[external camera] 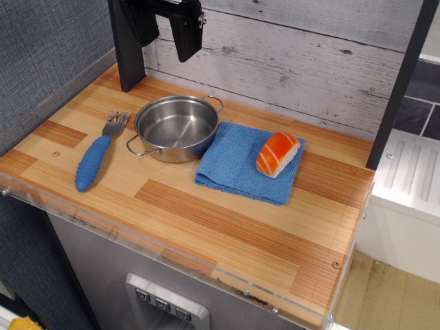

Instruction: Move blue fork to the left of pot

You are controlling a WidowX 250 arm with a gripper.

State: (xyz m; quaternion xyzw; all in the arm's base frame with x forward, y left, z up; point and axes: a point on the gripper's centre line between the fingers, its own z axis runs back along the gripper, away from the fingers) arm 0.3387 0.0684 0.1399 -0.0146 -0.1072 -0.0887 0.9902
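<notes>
The blue fork (97, 154) lies flat on the wooden counter, ribbed blue handle toward the front, silver tines pointing back. It is just left of the pot (176, 127), a shallow shiny steel pot with two thin wire loop handles, standing upright and empty. My gripper (165, 29) hangs high at the top of the view, above and behind the pot, well clear of the fork. Its black fingers (187, 34) point down with a gap between them and nothing in it.
A flat blue cloth (242, 165) lies right of the pot, touching it, with an orange and white sushi piece (278, 154) on top. A dark post (128, 48) stands at the back left. A clear plastic lip runs along the counter's front edge (172, 258).
</notes>
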